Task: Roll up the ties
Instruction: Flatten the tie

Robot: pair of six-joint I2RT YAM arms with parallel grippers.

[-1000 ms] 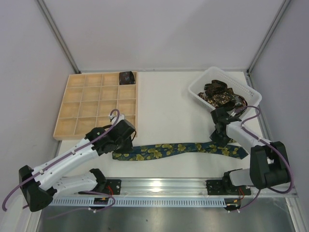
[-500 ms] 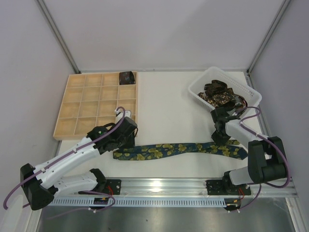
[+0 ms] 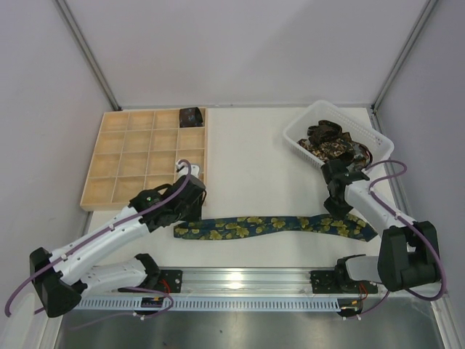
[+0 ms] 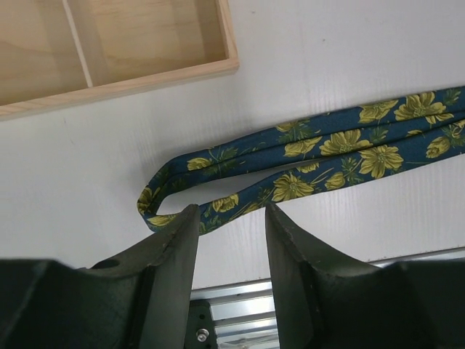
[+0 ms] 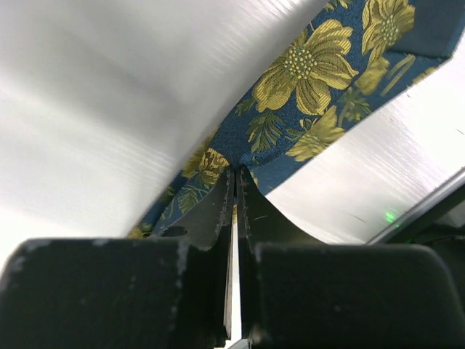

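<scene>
A navy tie with yellow-green flowers (image 3: 254, 225) lies stretched left to right across the near part of the table. Its left end is folded back into a small loop (image 4: 156, 193). My left gripper (image 3: 190, 212) is open and empty, just above and behind that loop; in the left wrist view the gripper (image 4: 231, 222) straddles the tie's edge (image 4: 349, 142). My right gripper (image 3: 336, 209) is shut on the tie near its wide right end, pinching the fabric (image 5: 305, 80) between the fingertips (image 5: 236, 178). One rolled dark tie (image 3: 191, 115) sits in the tray's far right cell.
A pale wooden grid tray (image 3: 134, 156) lies at the left, its corner (image 4: 218, 65) close to my left gripper. A white slotted basket (image 3: 296, 129) at the back right holds several black-brown and gold ties (image 3: 330, 144). A metal rail (image 3: 254, 280) runs along the near edge.
My right gripper has shifted slightly right with the tie, which has slid right and lies straighter. My left gripper has edged back from the tie's folded left end.
</scene>
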